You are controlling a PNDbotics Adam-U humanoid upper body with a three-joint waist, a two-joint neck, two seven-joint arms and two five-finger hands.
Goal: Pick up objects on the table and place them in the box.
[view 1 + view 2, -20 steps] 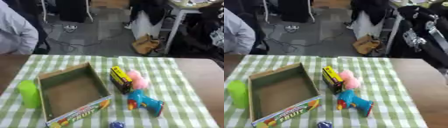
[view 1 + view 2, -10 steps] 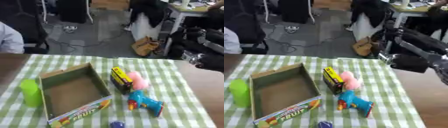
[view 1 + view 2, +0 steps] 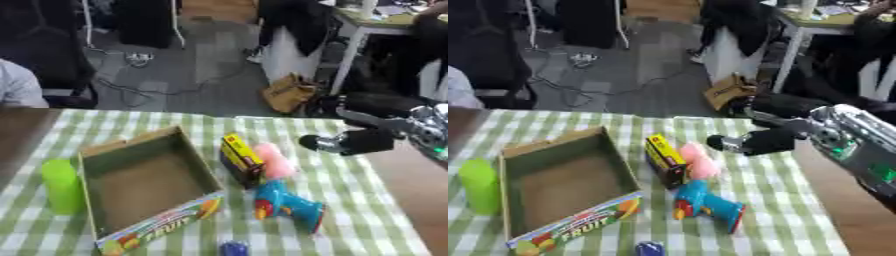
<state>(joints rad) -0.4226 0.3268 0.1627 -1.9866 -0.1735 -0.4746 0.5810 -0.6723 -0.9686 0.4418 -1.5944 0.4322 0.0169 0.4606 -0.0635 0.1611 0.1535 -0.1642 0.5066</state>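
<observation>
Right hand [image 3: 750, 142] hovers beside the pink soft lump [image 3: 697, 161], fingers too blurred to tell; lower onto it, clear of the yellow carton [image 3: 662, 157].

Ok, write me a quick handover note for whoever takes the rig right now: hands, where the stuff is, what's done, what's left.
Right hand: reaching in from the right above the table, near the pink object, holding nothing; whether its fingers are open or curled cannot be made out.
Left hand: not in view.
Box: on the checked cloth, nothing in it.
Still on the table: green cup left of the box; yellow packet and pink object side by side right of it; blue toy drill in front of those; a small blue object at the near edge.
Done: nothing placed.
Left: all five items.
</observation>
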